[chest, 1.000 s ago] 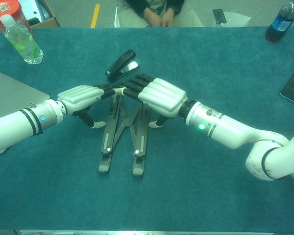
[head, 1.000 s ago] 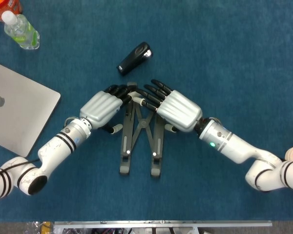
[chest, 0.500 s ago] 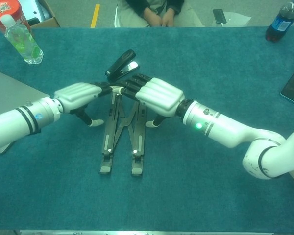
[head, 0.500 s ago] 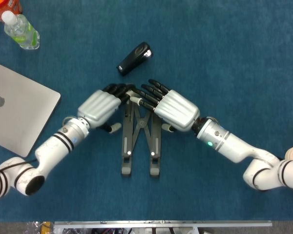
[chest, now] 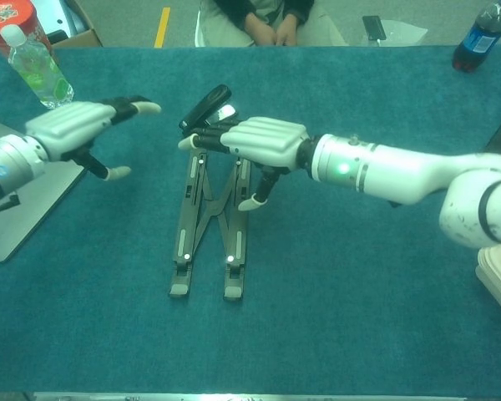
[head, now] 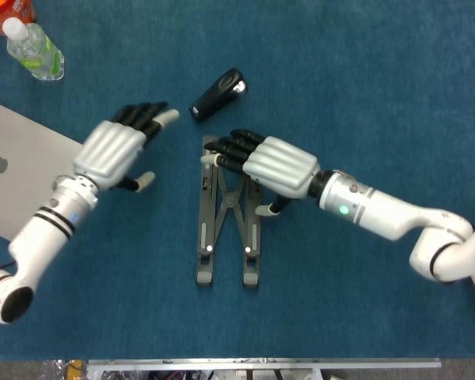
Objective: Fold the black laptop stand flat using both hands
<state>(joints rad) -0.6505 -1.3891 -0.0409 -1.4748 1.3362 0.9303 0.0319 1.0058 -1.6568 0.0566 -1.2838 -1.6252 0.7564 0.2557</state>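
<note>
The black laptop stand [head: 227, 218] is laid on the blue table [head: 364, 95], its two rails close together and joined by crossed struts. Its far end is covered by the right hand [head: 261, 162], fingers extended over the top edge; whether anything is gripped cannot be told. The left hand [head: 119, 146] is held apart to the left, fingers spread, nothing in it. A black stapler [head: 218, 94] lies just beyond the stand, a grey laptop [head: 20, 178] at the left edge.
</note>
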